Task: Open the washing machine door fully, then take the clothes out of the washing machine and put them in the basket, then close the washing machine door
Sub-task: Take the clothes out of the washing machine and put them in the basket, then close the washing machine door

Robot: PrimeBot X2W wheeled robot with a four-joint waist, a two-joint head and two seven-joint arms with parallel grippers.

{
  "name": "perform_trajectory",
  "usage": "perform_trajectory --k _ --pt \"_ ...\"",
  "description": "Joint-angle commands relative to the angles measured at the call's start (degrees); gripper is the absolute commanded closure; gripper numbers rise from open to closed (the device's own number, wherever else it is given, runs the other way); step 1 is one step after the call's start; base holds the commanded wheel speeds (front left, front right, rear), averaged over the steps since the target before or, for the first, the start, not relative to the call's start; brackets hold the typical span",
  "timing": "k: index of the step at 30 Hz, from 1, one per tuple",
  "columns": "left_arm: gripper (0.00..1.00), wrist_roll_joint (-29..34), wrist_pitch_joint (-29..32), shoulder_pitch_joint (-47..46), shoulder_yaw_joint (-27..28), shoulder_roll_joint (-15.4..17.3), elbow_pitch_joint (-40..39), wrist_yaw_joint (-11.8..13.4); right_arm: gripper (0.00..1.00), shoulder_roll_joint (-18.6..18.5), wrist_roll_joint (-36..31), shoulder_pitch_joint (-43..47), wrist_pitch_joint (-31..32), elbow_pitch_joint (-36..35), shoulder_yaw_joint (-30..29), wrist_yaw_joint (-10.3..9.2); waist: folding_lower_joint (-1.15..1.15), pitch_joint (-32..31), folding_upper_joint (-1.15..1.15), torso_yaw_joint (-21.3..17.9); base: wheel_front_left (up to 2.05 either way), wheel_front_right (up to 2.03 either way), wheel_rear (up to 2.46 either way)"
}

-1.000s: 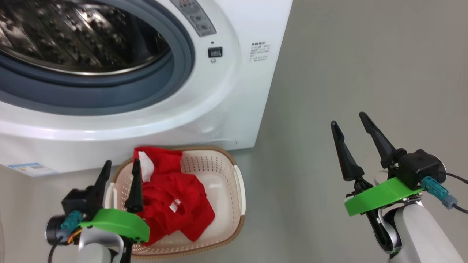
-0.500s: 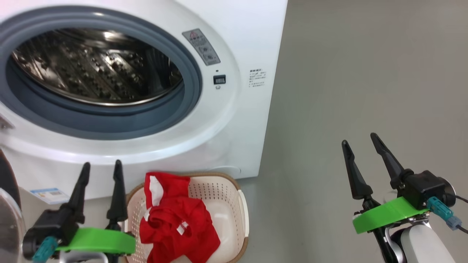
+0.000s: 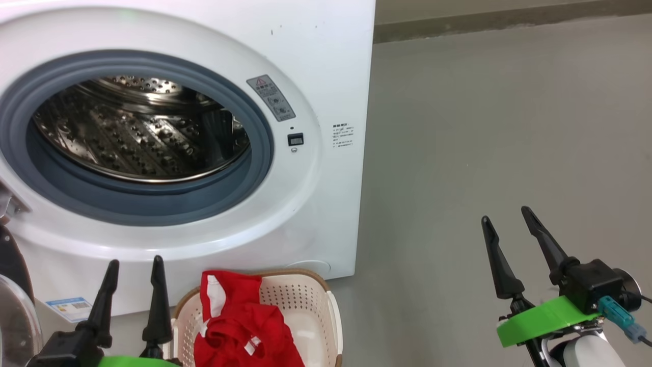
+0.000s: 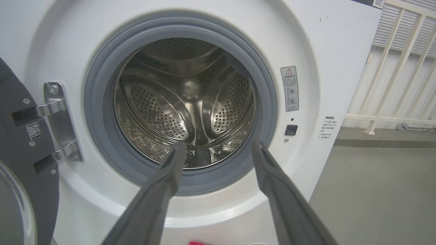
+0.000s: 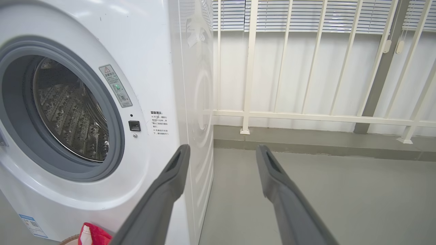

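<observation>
Head view: the clothes (image 3: 239, 326) are seen in the basket (image 3: 333, 316), just right of the left gripper (image 3: 135, 261), spread wide and empty; the right gripper (image 3: 505, 214), likewise spread and empty, is well apart. Left wrist view: the washing machine (image 4: 306, 41) is faced. Right wrist view: the clothes (image 5: 93, 234) are glimpsed lower left.

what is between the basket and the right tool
Only bare grey floor. In the head view, the stretch from the basket across to the open right tool holds no object.
</observation>
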Motion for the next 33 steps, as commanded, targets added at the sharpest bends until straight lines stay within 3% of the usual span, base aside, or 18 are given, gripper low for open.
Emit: perform_trajectory --k 1,20,33 --pt "0.0 0.5 -0.5 -0.22 1.78 0.66 -2.08 -0.07 0.0 -0.24 -0.45 -0.16 -0.37 -1.94 0.82 0.26 0.0 -0.68 0.0 -0.28 0.0 0.0 0.0" --pt "0.0 2.24 -0.5 2.13 2.23 0.79 -3.88 -0.05 0.0 -0.37 -0.59 2.15 -0.37 -2.89 0.88 0.26 0.0 -1.77 0.0 0.15 -0.11 0.11 0.0" --pt "0.0 3.16 -0.5 2.83 0.71 1.0 -4.89 -0.22 0.0 -0.51 -0.23 2.12 -0.37 -2.38 1.21 0.26 0.0 -1.8 0.0 0.22 -1.51 1.51 0.0"
